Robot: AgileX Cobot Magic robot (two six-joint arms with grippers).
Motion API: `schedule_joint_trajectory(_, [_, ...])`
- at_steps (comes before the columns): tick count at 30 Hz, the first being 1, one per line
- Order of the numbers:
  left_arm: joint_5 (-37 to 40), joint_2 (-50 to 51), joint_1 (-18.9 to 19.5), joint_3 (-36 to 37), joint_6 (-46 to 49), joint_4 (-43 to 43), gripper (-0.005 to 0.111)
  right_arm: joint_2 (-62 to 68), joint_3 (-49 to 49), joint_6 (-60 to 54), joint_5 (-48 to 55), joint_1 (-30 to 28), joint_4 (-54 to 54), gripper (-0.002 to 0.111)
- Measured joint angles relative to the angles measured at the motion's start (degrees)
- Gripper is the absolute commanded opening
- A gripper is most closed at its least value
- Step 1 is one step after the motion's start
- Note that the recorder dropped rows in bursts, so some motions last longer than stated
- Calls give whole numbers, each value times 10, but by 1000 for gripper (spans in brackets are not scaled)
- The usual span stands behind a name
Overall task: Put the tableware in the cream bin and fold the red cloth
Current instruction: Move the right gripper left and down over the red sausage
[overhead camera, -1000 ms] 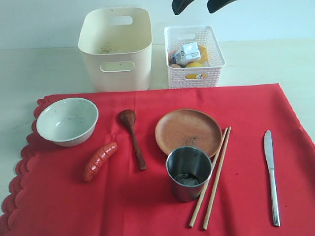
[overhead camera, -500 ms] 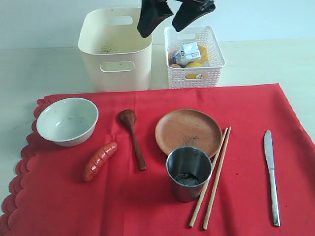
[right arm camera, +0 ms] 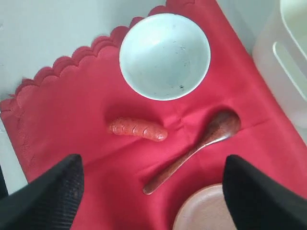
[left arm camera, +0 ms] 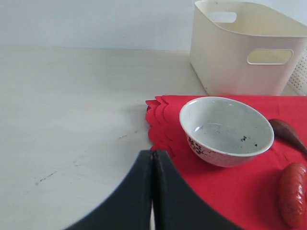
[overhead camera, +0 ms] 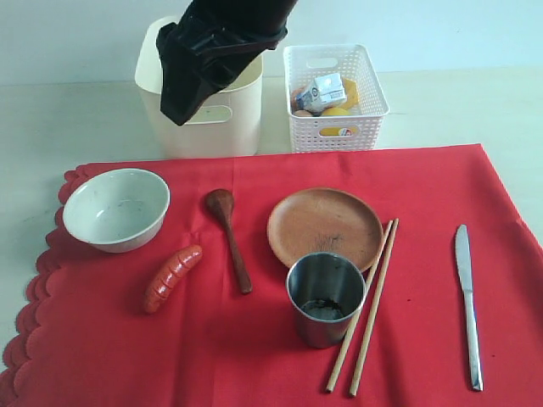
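Red cloth (overhead camera: 212,348): scalloped edge near bowl (overhead camera: 116,209)

Bright, even, diffuse light, slightly washed out. Soft, short shadows lie beside the steel cup (overhead camera: 326,298) and bowl (overhead camera: 116,208) on the red cloth (overhead camera: 254,365). The pale tabletop (overhead camera: 458,106) looks nearly overexposed. Dark jaws along both wrist views' bottom edges are out of focus.

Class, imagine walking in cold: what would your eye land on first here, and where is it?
The bright red cloth fills the foreground, set with a bowl, wooden plate and steel cup. A black arm looms in front of the cream bin behind the cloth.
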Motion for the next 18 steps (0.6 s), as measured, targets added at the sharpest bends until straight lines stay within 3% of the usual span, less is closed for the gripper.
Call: schedule_joint_trajectory(18, [0,0,0,0,0,0,0,88,0,-267,0,2,13,76])
